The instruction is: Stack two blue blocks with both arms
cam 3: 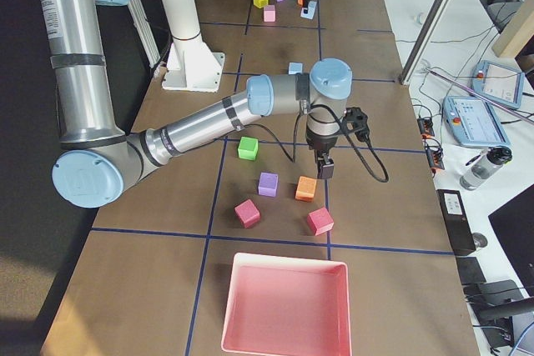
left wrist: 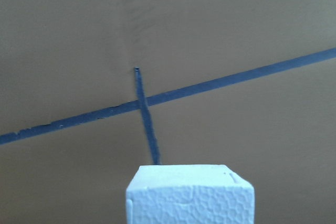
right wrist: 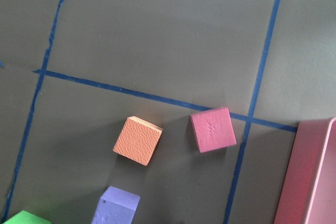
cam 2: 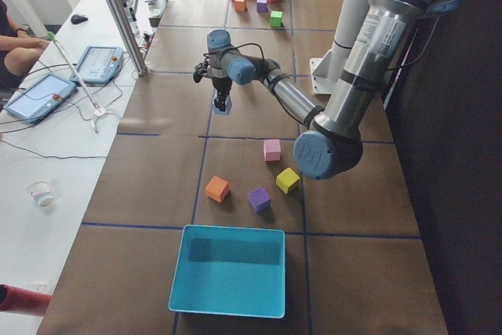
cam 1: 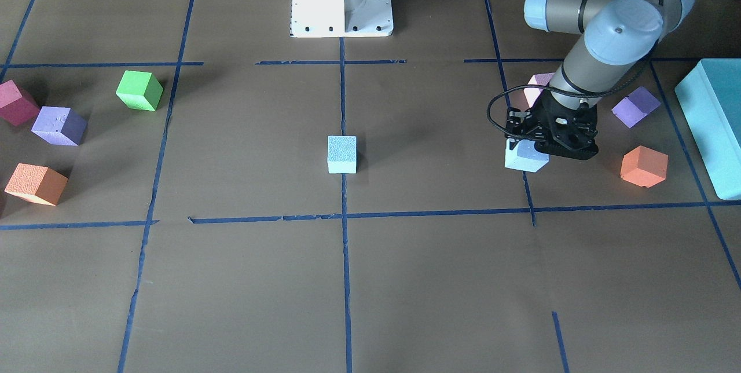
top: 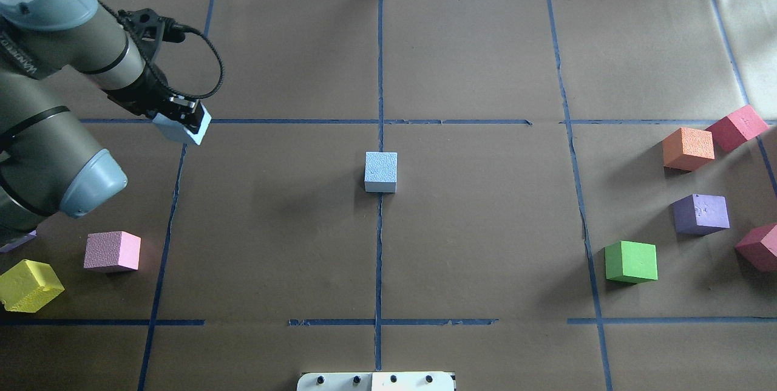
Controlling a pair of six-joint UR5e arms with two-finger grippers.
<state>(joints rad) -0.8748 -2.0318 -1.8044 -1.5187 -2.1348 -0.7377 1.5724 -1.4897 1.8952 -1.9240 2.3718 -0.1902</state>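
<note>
1. Nearest the robot we see a yellow cube (top: pixel 29 285) and a pink cube (top: pixel 112 251) on its left and a green cube (top: pixel 631 261) on its right, all loose on the paper.
2. Mid table: the centre blue block (top: pixel 380 171) sits flat on the centre tape line (top: pixel 379 239), alone and well apart from both grippers.
3. Slightly farther, on the robot's right: the right gripper (cam 3: pixel 324 166) hangs pointing down high above the cubes. It shows only in the side view, so we cannot tell whether it is released or clenched.
4. Farthest, on the robot's left: the left gripper (top: pixel 182 118) is clenched on the held blue block (top: pixel 185 132), pinching it from above.
5. The left wrist view puts that block over a tape line, short of a crossing (left wrist: pixel 143 100). It is held clear of the paper.
</note>
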